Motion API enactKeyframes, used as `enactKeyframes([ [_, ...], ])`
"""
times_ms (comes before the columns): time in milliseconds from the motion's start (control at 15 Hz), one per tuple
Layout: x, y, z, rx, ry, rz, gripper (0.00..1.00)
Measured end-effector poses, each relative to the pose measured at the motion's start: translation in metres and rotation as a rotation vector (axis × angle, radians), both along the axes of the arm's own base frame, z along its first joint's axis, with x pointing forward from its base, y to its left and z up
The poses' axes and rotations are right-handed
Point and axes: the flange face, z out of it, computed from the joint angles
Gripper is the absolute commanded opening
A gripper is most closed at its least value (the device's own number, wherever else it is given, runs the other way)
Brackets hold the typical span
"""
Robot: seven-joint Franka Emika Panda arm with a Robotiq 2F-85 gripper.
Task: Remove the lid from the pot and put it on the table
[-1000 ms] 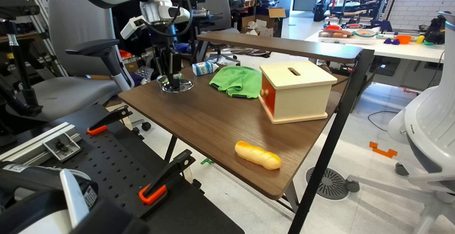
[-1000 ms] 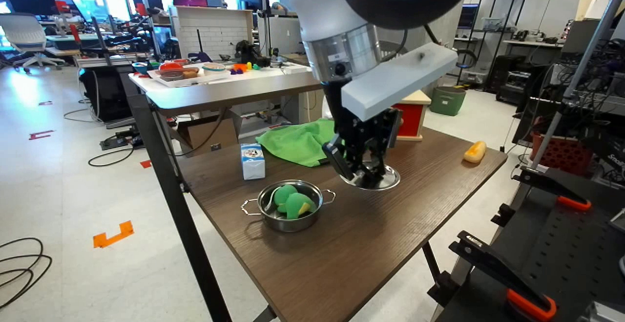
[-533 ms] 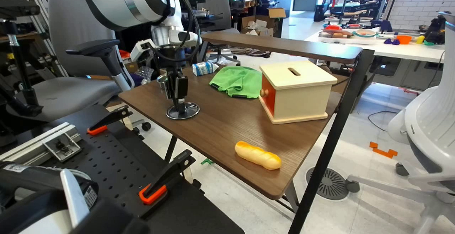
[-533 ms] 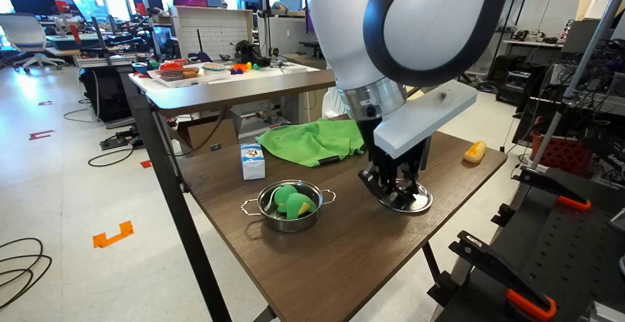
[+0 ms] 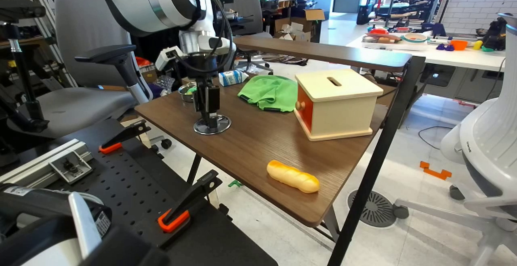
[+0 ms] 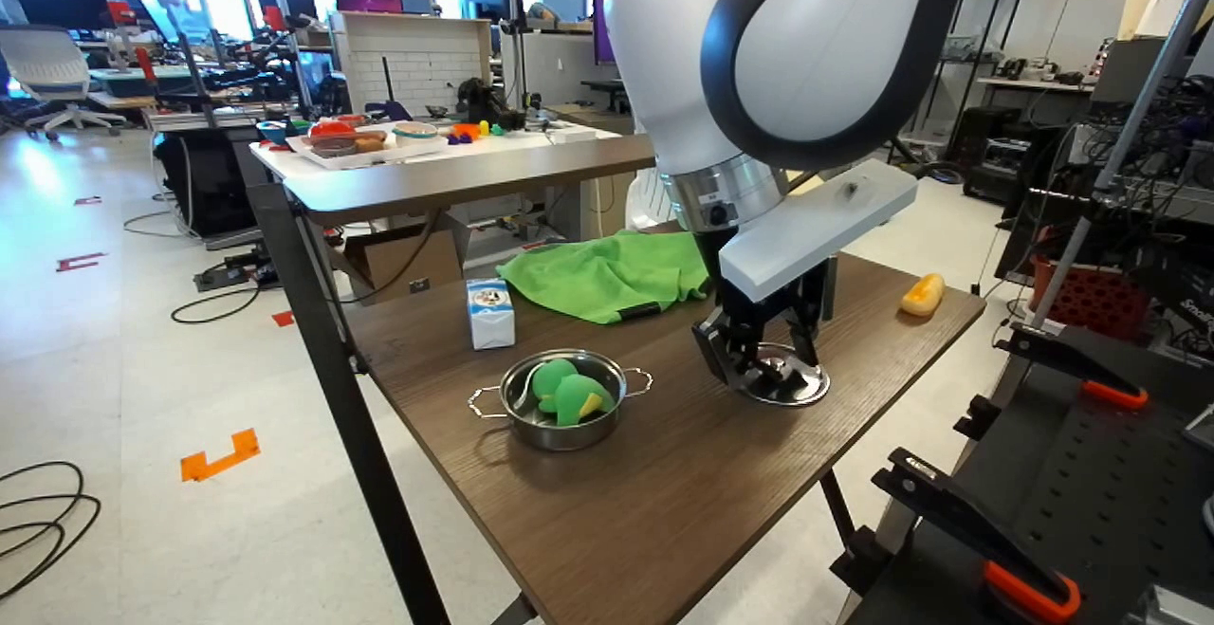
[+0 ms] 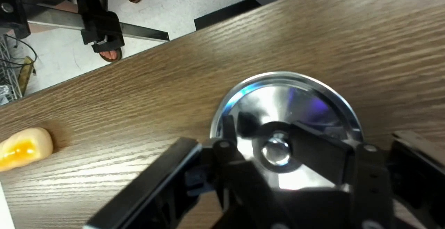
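Lid [image 7: 278, 109] off the pot [image 6: 566, 436], apparently flat on worktop [image 6: 607, 530] near the long edge facing the black bench [image 6: 1091, 478]. Pincer [image 6: 772, 369] spread around the knob [image 7: 276, 151], gripping nothing. Risk: slanted lift could catch the knob, dragging lid overboard.

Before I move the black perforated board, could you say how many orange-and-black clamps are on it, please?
2: in an exterior view, a nearer clamp and a farther clamp, both on the board near the table. Others may be hidden.
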Motion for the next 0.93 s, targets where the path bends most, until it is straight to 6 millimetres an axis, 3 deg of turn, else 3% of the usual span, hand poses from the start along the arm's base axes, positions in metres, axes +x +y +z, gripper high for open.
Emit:
enactKeyframes([
  [200, 0.003, -0.007, 0.002, 0.004, -0.004, -0.022, 0.98],
  [267, 0.005, -0.010, 0.004, 0.010, -0.007, -0.035, 1.00],
  [467, 0.006, -0.020, 0.027, 0.054, -0.021, -0.052, 1.00],
  [800, -0.007, -0.039, 0.095, 0.095, -0.088, -0.070, 1.00],
  [933, -0.013, -0.041, 0.110, 0.099, -0.119, -0.036, 1.00],
])
